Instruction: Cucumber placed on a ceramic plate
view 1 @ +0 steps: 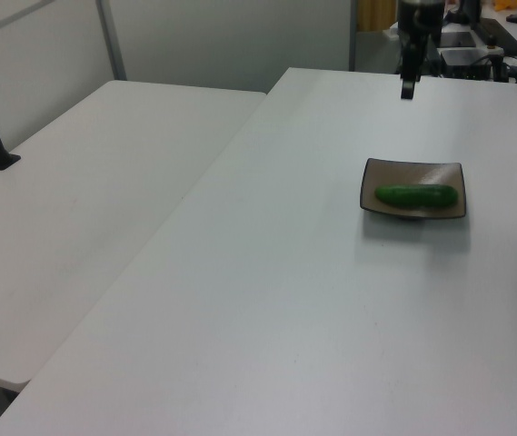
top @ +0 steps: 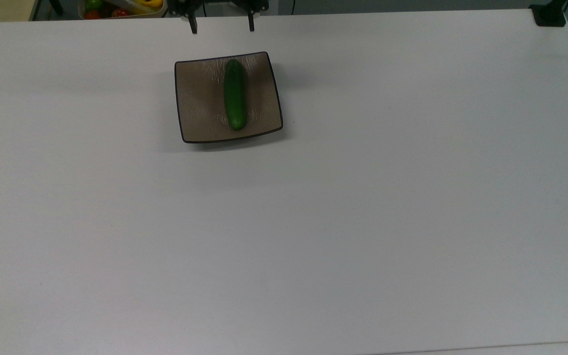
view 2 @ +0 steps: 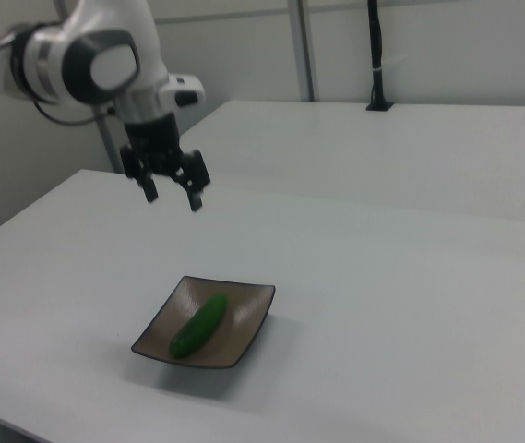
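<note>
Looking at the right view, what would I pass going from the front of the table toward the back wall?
Nearest is the plate with the cucumber lying on it, then the robot's open jaws, the gripper hanging above the table, then the second table, then the black pole.

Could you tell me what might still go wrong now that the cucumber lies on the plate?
Little, I think. The cucumber lies roughly centred, its far end at the ceramic plate rim, so a knock might roll it out. The open gripper hangs above and apart, so contact seems unlikely.
</note>
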### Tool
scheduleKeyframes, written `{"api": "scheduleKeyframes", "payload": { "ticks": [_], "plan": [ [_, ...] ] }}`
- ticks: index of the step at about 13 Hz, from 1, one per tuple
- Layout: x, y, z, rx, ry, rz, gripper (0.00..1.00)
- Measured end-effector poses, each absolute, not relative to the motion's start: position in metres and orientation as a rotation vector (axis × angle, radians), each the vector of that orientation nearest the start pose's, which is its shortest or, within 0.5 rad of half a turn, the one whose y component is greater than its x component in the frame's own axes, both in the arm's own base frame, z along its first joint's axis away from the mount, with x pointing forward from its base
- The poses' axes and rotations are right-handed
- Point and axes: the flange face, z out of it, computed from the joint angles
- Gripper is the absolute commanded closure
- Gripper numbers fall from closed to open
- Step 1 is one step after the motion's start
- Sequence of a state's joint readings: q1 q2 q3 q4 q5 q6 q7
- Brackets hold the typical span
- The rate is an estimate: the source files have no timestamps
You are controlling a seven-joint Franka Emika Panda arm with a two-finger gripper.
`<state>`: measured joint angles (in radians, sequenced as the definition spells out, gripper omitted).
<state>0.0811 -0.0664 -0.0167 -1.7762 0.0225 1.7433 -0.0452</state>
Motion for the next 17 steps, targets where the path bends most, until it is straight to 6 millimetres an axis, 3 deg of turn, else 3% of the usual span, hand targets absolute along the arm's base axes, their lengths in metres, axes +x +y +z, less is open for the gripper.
{"api": "scheduleKeyframes", "payload": {
  "ticks": [3,5,10,14,17],
  "plan": [
    [0.539,0.038,0.610,-3.113,-0.068,-0.039,0.00],
    [0.537,0.042,0.617,-3.109,-0.004,-0.028,0.00],
    [0.543,0.053,0.617,-3.107,-0.010,-0.073,0.00],
    [0.563,0.051,0.610,-3.097,-0.134,-0.205,0.00],
    [0.565,0.048,0.609,-3.097,-0.138,-0.207,0.00]
  ]
}}
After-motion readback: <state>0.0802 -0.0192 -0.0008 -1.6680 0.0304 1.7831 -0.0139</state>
